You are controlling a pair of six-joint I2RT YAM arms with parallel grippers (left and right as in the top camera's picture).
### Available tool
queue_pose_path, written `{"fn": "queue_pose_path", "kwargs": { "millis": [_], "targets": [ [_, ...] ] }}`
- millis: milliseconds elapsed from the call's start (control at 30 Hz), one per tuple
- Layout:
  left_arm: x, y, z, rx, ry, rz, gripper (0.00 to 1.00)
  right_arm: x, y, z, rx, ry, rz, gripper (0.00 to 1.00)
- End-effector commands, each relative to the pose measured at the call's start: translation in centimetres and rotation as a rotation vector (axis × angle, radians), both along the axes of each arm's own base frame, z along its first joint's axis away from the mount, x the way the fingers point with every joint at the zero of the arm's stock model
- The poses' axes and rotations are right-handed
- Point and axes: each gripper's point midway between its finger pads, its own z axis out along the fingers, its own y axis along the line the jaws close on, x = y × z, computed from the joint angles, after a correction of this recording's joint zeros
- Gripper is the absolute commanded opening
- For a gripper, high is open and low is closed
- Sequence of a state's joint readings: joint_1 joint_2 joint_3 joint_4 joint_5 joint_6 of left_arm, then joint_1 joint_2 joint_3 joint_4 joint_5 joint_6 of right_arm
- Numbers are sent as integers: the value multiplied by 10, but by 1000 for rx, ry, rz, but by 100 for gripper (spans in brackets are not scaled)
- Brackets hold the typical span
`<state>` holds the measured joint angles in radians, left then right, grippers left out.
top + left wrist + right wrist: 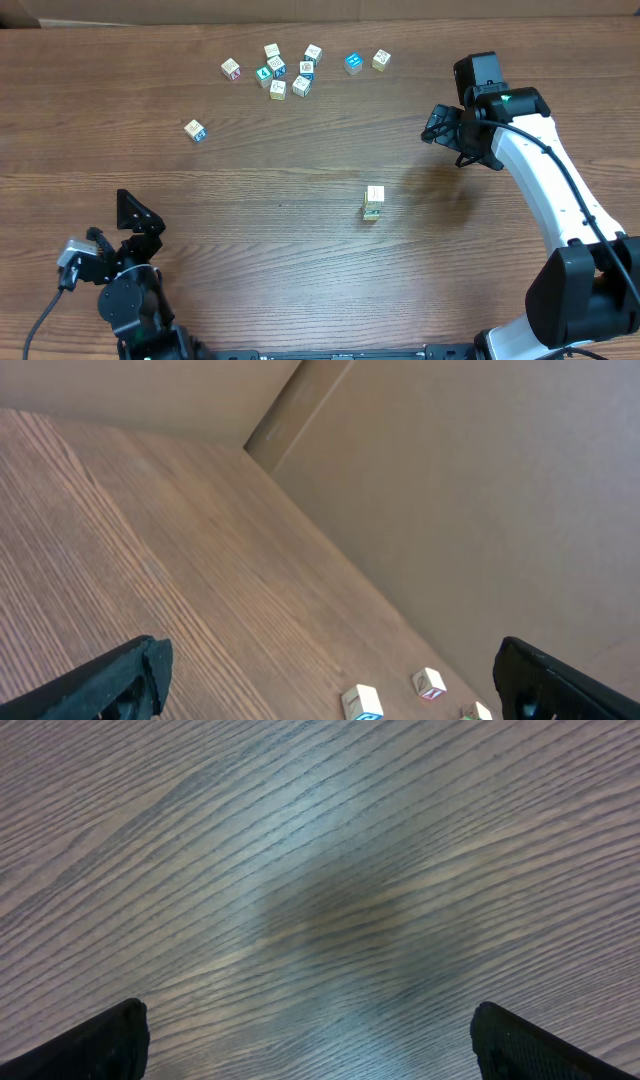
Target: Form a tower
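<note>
The tower (373, 202), a narrow stack of pale wooden cubes with a cream top, stands near the middle of the table. My right gripper (436, 126) hovers open to its upper right, well apart from it. The right wrist view has only bare wood grain between the open fingers (110, 1042). My left gripper (140, 218) is raised and open at the near left corner, far from the tower. In the left wrist view its gripper (330, 678) holds nothing, and loose cubes (362, 702) lie on the table ahead.
Several loose printed cubes (285, 70) lie scattered at the back of the table, with two more (366, 61) to their right. A single cube (195, 130) sits apart at the left. A cardboard wall (480, 490) borders the far edge.
</note>
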<state>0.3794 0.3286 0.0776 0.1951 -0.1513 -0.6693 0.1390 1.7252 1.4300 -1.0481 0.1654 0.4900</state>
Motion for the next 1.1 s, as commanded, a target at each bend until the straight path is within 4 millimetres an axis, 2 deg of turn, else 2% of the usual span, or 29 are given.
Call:
{"fn": "queue_pose_path", "kwargs": {
  "millis": [0,133,367,767,1067],
  "targets": [
    [-3,-1,-11,16,11,4,100,0,-2,2,-15,-10,-2,100],
    [-3,-4,-18,17,10,-7,100,0,-2,2,-15,-10,-3,100],
    [1,-14,-15,21,-2,-50,100,0,-2,2,-15,-10,-2,100],
    [14,-51,-16,20,1,-198,99,0,-2,2,-15,-10,-3,100],
    [12,-54,-44,-11,112,-209,100,0,-2,2,-15,-10,-2,100]
  ]
}}
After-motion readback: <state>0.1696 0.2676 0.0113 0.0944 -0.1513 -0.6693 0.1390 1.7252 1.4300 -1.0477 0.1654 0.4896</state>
